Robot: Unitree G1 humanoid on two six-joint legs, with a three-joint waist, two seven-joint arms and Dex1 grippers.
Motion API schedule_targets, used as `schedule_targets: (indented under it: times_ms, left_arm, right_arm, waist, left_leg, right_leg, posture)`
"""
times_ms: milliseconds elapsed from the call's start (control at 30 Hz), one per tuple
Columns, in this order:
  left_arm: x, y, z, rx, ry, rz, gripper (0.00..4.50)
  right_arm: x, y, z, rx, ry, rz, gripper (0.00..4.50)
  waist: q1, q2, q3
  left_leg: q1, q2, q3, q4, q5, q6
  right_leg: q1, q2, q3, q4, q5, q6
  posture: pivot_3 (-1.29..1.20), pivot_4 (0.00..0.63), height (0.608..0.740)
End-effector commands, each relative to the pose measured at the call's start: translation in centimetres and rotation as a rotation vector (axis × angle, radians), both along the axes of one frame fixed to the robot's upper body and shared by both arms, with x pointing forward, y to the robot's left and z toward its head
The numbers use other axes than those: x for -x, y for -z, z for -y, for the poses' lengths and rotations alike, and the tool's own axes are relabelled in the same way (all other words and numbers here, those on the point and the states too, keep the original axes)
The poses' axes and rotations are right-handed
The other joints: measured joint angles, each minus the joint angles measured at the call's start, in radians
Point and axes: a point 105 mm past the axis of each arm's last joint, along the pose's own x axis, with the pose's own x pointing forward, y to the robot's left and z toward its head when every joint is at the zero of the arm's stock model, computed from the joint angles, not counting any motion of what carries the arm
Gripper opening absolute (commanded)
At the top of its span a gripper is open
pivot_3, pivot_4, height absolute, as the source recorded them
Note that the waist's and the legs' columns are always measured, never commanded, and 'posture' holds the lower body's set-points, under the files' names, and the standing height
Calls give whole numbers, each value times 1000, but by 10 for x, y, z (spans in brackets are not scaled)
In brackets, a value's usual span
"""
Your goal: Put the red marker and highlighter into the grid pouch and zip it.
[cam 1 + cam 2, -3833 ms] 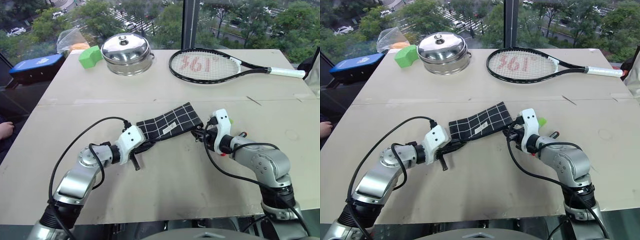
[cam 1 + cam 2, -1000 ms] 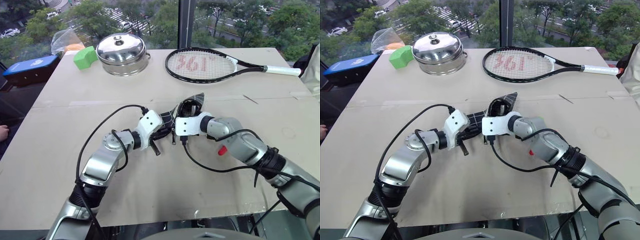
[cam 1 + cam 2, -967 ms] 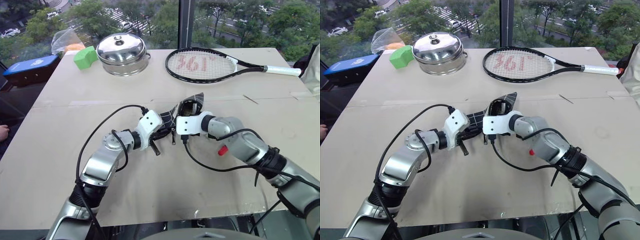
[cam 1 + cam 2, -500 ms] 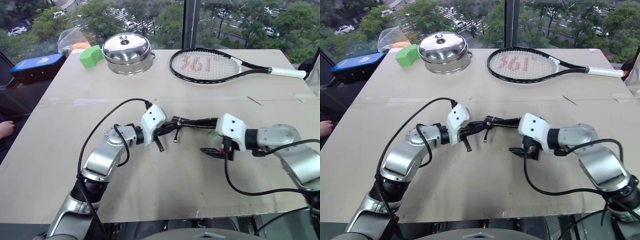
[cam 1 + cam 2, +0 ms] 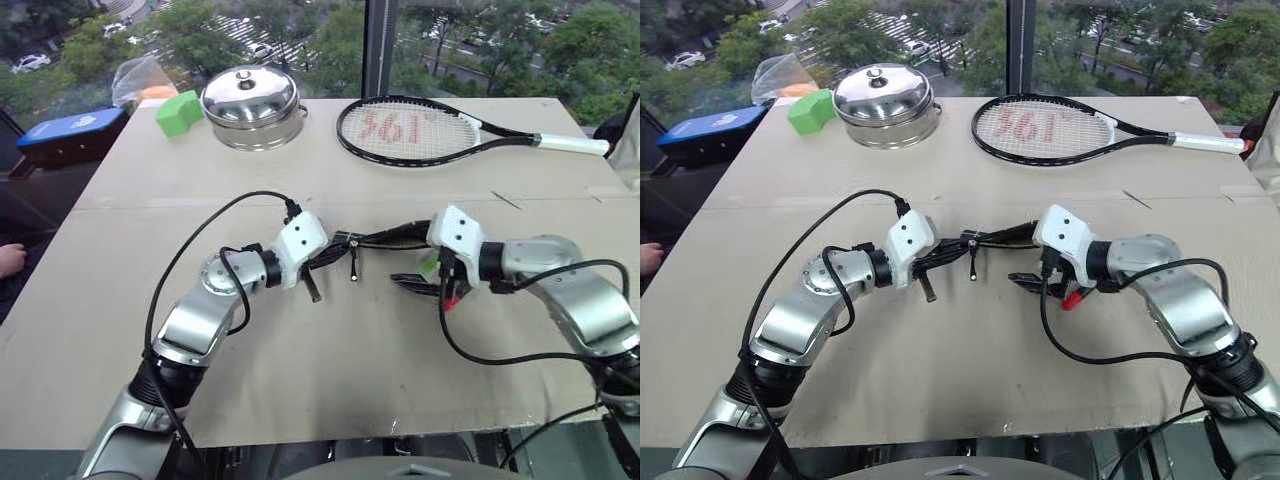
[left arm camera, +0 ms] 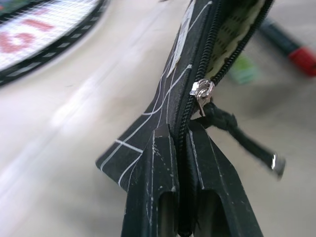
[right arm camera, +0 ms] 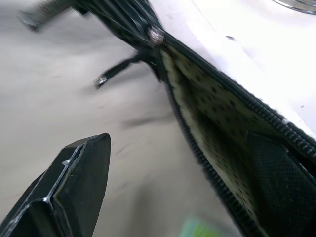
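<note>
Pouch (image 6: 174,94) hangs edge-up between our two arms over the middle of the table (image 5: 300,370), one end pinched tight in our left gripper (image 6: 180,148). Its mouth is unzipped, dotted pale lining showing, and the pull (image 6: 202,94) sits near the pinched end with its cord dangling. Largest on the table, we see a racket (image 5: 420,130) at the far side, then a steel pot (image 5: 250,100) with its lid on, then a green block (image 5: 180,110) beside it. Our right gripper (image 5: 420,280) is spread wide and holds nothing, one finger inside the pouch's mouth at its free end and the other outside. Under that wrist lie the highlighter (image 5: 428,265) and marker (image 5: 1072,297), both outside the pouch.
</note>
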Motion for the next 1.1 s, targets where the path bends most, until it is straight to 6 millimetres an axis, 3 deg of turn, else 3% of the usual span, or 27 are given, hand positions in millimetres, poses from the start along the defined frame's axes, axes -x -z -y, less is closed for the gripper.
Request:
schedule_targets:
  times_ms: [33, 233, 433, 500, 800, 1100]
  left_arm:
    - [-10, -8, -17, -79, -82, 86, 0]
    - [-14, -3, -48, -202, -208, 106, 0]
    - [-10, 1, -58, -222, -260, 93, 0]
    - [-9, -2, -51, -195, -250, 105, 0]
    - [-9, -6, -42, -167, -229, 119, 0]
    - [-13, -1, -42, -153, -236, 84, 0]
  right_arm:
    - [-19, -5, -16, 45, -3, 106, 4472]
    - [-32, -10, -56, 3, -95, 188, 4472]
    - [-24, -8, -70, -4, -216, 235, 4472]
    - [-17, -3, -70, 42, -275, 249, 4472]
    - [-24, 12, -48, 252, -276, 415, 4472]
    - [-3, -4, -48, 124, -259, 416, 4472]
  waist:
    - [-1, 0, 0]
    - [-10, -1, 0]
    - [-19, -1, 0]
    - [-20, -1, 0]
    - [-19, -1, 0]
    - [-18, -1, 0]
  left_leg:
    - [0, 0, 1, 0, 0, 0]
    - [0, 0, 2, 0, 2, -4]
    - [0, 0, 1, 0, 3, -5]
    - [0, 0, 2, 0, 3, -5]
    - [0, 0, 1, 0, 3, -5]
    - [0, 0, 2, 0, 3, -5]
  right_leg:
    - [0, 0, 0, 0, 0, 0]
    - [0, 0, 1, 0, 0, 1]
    - [0, 0, 0, 0, 0, 1]
    - [0, 0, 1, 1, 0, 1]
    - [0, -1, 0, 1, 0, 1]
    - [0, -1, 1, 1, 0, 1]
  posture:
    - [0, 150, 740]
    - [0, 150, 740]
    - [0, 150, 740]
    - [0, 150, 740]
    - [0, 150, 740]
    - [0, 150, 740]
